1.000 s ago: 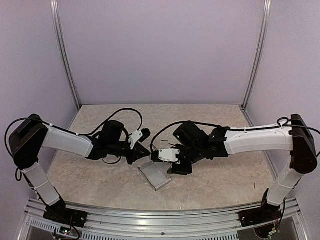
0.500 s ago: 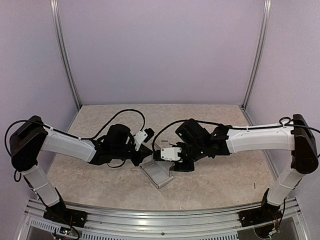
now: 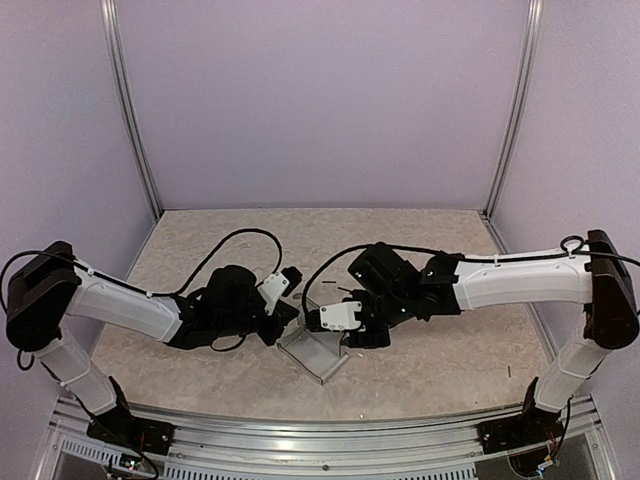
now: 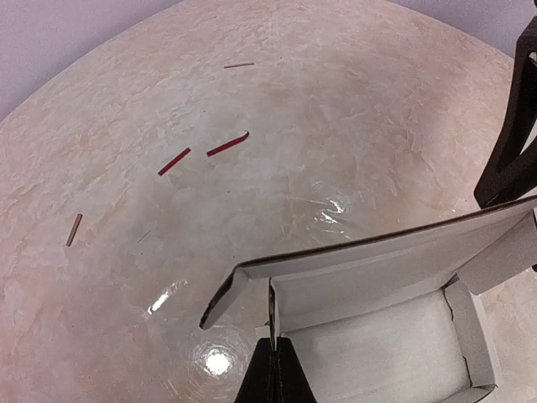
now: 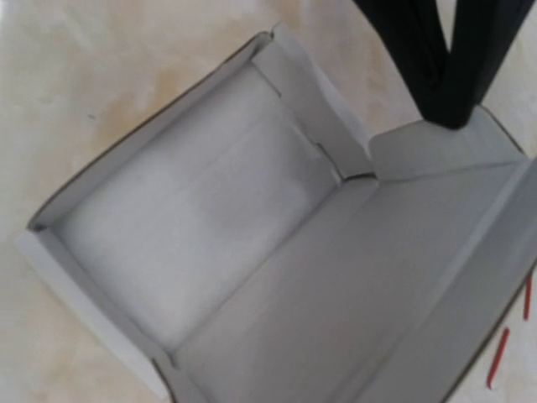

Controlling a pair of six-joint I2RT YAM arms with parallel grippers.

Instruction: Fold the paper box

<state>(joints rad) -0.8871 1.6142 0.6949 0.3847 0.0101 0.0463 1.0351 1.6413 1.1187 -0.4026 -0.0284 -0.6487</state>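
Top external: box (image 3: 318, 358) near table (image 3: 420, 370) centre, partly folded, lid open. Left gripper (image 3: 289, 319) clenched on box's left end flap. Right gripper (image 3: 356, 338) at lid's right end; whether it grips or is released, cannot tell. Left wrist: red scraps (image 4: 174, 161) on table beyond box.

Can see only the tip of the left tool (image 4: 270, 376), cut off above the paper box (image 4: 377, 336), blurry from the right wrist.
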